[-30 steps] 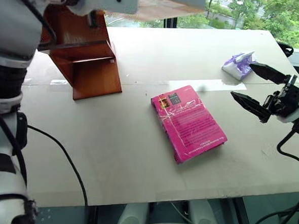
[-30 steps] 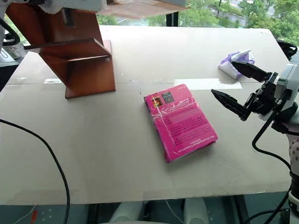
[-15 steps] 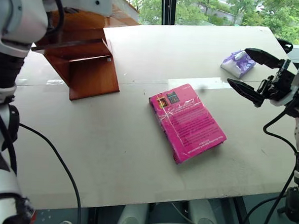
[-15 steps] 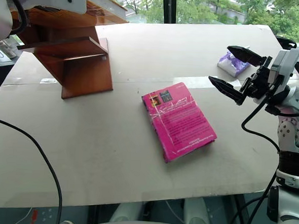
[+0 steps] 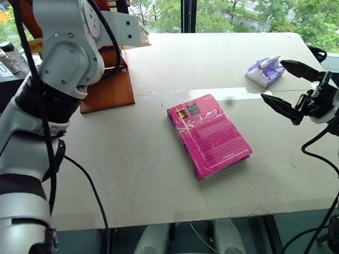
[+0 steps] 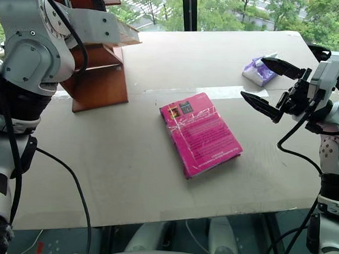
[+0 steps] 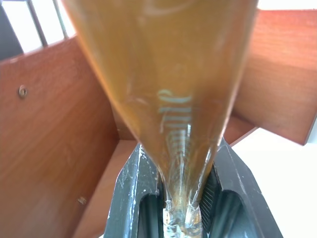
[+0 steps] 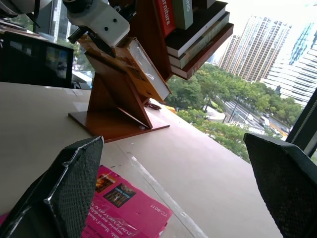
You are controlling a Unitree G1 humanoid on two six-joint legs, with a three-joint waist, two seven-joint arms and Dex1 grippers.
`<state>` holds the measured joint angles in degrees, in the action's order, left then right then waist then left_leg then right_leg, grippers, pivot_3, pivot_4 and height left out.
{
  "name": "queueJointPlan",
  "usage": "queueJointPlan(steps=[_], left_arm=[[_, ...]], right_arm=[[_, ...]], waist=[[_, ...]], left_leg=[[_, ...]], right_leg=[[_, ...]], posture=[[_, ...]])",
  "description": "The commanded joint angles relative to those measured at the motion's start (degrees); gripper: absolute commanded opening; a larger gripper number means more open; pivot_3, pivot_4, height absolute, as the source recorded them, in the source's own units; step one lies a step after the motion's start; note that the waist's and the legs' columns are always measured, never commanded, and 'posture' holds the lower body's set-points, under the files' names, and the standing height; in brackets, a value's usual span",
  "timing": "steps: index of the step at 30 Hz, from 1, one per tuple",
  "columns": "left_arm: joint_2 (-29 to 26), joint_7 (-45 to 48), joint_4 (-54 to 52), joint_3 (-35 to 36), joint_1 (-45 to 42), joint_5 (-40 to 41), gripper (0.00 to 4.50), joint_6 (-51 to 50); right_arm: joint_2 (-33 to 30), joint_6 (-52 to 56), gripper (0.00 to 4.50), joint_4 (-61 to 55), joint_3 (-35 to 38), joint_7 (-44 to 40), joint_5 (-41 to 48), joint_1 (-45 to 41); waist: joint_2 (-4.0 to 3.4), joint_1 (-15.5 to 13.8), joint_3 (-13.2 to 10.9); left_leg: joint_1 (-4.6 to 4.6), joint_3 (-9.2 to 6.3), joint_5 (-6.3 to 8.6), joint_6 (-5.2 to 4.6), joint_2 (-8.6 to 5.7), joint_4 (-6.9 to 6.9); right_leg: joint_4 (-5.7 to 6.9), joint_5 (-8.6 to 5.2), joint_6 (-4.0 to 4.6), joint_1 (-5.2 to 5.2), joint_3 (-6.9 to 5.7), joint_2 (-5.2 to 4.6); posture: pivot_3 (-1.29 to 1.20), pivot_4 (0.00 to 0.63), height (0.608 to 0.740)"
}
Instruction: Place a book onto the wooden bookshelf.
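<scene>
At the left, the left gripper (image 7: 181,198) clamps the glossy yellow book (image 7: 168,84) between its dark ribbed fingers (image 7: 141,198), holding it against the slanted, polished reddish-brown boards of the wooden bookshelf (image 6: 100,79) — other books already lean on its upper board. Mid-table lies a flat magenta-pink book (image 5: 209,135) on the matte pale table (image 5: 143,177). Farther right sits a crumpled purple packet (image 5: 265,70), and just beside it the right gripper (image 5: 287,88) hovers, jaws spread wide — empty.

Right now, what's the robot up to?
Left gripper shut on the book, at the wooden bookshelf. Right gripper open, empty. Pink book lying on table, untouched.
</scene>
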<state>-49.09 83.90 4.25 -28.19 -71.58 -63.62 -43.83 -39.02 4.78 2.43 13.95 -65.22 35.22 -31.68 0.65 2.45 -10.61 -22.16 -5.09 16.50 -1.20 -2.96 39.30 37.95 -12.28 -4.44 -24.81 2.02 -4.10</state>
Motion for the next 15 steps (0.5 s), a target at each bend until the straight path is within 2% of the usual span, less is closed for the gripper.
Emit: queueJointPlan(steps=[1,7,8,14,15], left_arm=[[1.18,-1.91,4.52,1.96,0.86,-0.29,0.37,-1.11],[3.10,-9.34,12.09,3.61,-0.80,0.50,0.37,0.05],[3.14,-8.86,11.73,3.72,-1.04,0.75,1.32,0.26],[2.76,-6.37,4.96,6.71,-2.25,3.99,4.15,0.81],[1.67,-4.45,1.59,8.59,-1.84,5.83,4.15,0.73]], right_arm=[[-0.59,-0.05,4.50,-1.99,1.60,-0.02,1.05,0.00],[-0.80,0.27,4.50,-2.12,1.80,-0.19,1.13,0.08],[-0.93,0.39,4.50,-2.26,1.89,-0.18,1.14,0.29],[-1.61,1.35,4.50,-3.52,2.31,0.21,1.55,1.07],[-1.93,1.64,4.50,-3.80,2.57,0.18,1.76,1.26]], waist=[[0.00,0.01,0.00],[-0.10,0.16,0.06],[-0.10,0.27,0.06],[-0.06,0.09,0.03],[-0.04,0.01,0.02]], left_leg=[[0.12,0.03,0.00,0.00,0.00,-0.03],[0.27,0.12,0.01,-0.01,0.05,-0.06],[0.30,0.16,0.01,-0.01,0.06,-0.06],[0.18,0.18,0.00,0.01,0.08,-0.06],[0.13,0.18,-0.01,0.02,0.08,-0.06]], right_leg=[[-0.01,0.00,0.00,0.09,0.05,0.00],[0.07,0.00,0.01,0.12,0.21,0.03],[0.11,0.01,0.01,0.12,0.27,0.04],[0.03,0.03,0.03,0.04,0.30,0.05],[0.00,0.02,0.03,0.01,0.30,0.03]], posture=[[0.00,0.150,0.740],[0.00,0.150,0.740],[0.00,0.150,0.740],[0.00,0.150,0.740],[0.00,0.150,0.740]])
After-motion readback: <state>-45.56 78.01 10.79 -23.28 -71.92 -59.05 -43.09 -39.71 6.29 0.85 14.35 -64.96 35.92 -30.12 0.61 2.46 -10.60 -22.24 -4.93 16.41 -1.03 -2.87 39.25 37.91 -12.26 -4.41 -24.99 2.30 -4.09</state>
